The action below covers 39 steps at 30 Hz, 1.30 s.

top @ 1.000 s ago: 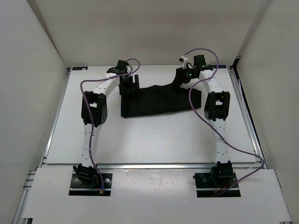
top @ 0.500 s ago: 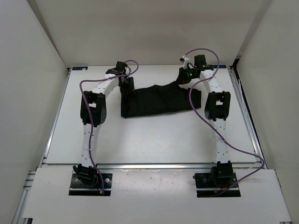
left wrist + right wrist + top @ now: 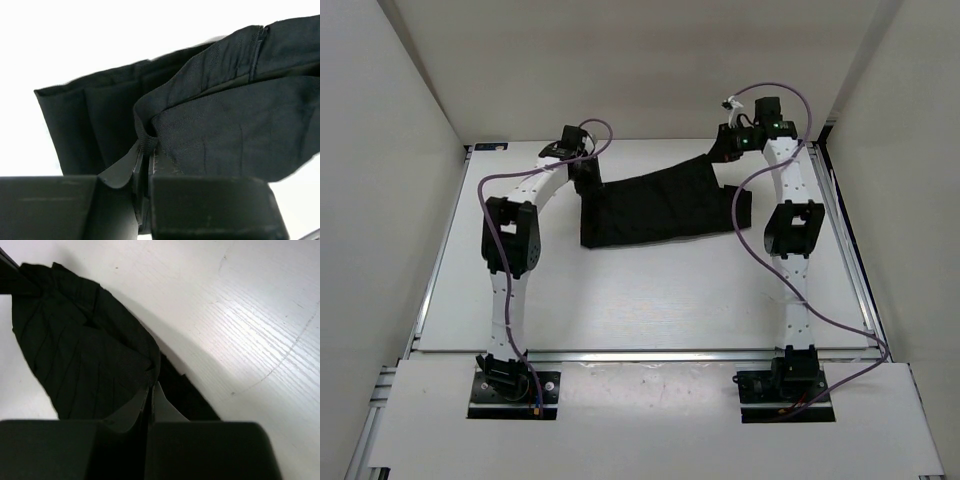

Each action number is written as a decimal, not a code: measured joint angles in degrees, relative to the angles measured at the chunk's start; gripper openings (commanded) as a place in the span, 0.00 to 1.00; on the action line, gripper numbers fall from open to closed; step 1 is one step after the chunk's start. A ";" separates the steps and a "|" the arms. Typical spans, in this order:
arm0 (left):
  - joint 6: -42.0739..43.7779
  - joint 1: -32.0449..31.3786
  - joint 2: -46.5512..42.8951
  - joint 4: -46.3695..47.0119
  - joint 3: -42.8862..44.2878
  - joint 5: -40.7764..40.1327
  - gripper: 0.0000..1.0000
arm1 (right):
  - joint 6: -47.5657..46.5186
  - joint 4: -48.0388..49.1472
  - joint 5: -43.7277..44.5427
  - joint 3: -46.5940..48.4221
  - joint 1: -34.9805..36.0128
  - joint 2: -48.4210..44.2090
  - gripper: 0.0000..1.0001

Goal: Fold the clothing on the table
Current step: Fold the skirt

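The clothing (image 3: 655, 205) lies in the upper middle of the top view on the table (image 3: 620, 300), its long axis running left to right and rising a little to the right. It seems light, soft and limp, so it would sag between holds; the upper corners are good places to take. The left gripper (image 3: 143, 159) is clenched on its upper left corner, the right gripper (image 3: 150, 391) on the upper right one.

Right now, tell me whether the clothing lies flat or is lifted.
Partly lifted. The left gripper and right gripper each pinch a far corner of the clothing; the right wrist view shows fabric hanging above the table.
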 measured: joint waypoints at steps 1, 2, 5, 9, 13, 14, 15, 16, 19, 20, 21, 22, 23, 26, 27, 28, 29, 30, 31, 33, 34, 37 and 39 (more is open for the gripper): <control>-0.13 -0.11 -1.38 0.83 -0.96 0.09 0.06 | -0.37 -1.18 -0.28 0.83 -0.22 -0.24 0.00; -0.15 -0.24 -2.86 1.73 -1.92 0.11 0.06 | -1.03 -2.80 -0.52 1.38 -0.37 -0.61 0.00; -0.09 -0.96 -7.32 4.35 -5.20 0.13 0.05 | -3.41 -8.33 -0.76 1.55 -0.76 -1.97 0.00; 0.55 -2.40 -14.12 7.63 -12.04 0.46 0.06 | -6.27 -16.35 -0.79 1.55 -1.16 -3.50 0.00; 1.20 -4.00 -20.65 9.99 -20.44 1.42 0.05 | -6.95 -21.22 -0.76 -2.93 -2.80 -6.69 0.00; 1.38 -4.48 -22.25 10.58 -22.69 1.64 0.06 | -7.13 -22.25 -0.85 -5.14 -3.50 -8.11 0.00; 1.42 -4.90 -23.58 11.17 -24.70 1.84 0.06 | -7.26 -23.10 -0.92 -6.54 -4.20 -9.11 0.00; 1.44 -5.33 -25.03 11.50 -26.82 1.99 0.05 | -7.56 -23.47 -0.98 -8.61 -5.05 -10.45 0.00; 1.40 -6.84 -29.05 12.39 -32.13 2.86 0.05 | -8.55 -24.52 -1.16 -15.69 -6.82 -15.54 0.00; 1.42 -7.43 -30.25 12.85 -33.48 3.13 0.07 | -9.42 -24.46 -1.09 -20.02 -7.15 -18.51 0.00; 1.40 -7.93 -31.80 13.07 -35.04 3.28 0.08 | -10.38 -24.41 -0.92 -24.06 -7.21 -21.35 0.00; 1.40 -8.24 -33.27 13.31 -36.57 3.34 0.08 | -11.32 -24.52 -0.74 -28.74 -7.17 -24.94 0.00; 1.36 -8.37 -35.15 13.42 -38.32 3.34 0.12 | -12.39 -24.17 -0.57 -33.66 -6.95 -28.70 0.00; 1.05 -8.37 -39.60 13.68 -41.51 3.34 0.21 | -14.21 -22.40 0.02 -47.56 -6.10 -40.48 0.00; 0.74 -8.35 -41.09 14.08 -42.34 3.37 0.23 | -14.80 -21.03 0.04 -52.76 -5.66 -45.07 0.00; 0.50 -8.37 -42.25 14.38 -42.93 3.37 0.23 | -15.13 -20.02 -0.07 -56.61 -5.40 -48.74 0.01; 0.22 -8.41 -43.34 14.73 -43.50 3.37 0.23 | -15.52 -17.64 -0.13 -61.27 -5.20 -52.70 0.00; -0.13 -8.55 -44.35 15.06 -43.91 3.34 0.22 | -15.58 -14.99 -0.13 -65.48 -5.16 -55.91 0.00; -0.42 -8.66 -45.18 15.52 -44.37 3.34 0.21 | -15.43 -10.73 -0.11 -71.08 -5.07 -59.32 0.00; -1.03 -9.16 -46.38 16.20 -45.22 3.37 0.22 | -13.44 -1.97 0.33 -81.07 -4.72 -63.93 0.00; -1.22 -9.46 -46.62 16.24 -45.51 3.34 0.20 | -11.50 3.52 0.83 -85.96 -4.66 -65.24 0.00; -1.75 -10.47 -46.42 15.69 -45.59 3.32 0.21 | -5.86 14.91 2.64 -93.57 -4.17 -64.61 0.00; -1.86 -10.69 -45.88 14.99 -45.31 3.39 0.21 | -2.58 20.87 3.65 -94.55 -3.65 -63.43 0.00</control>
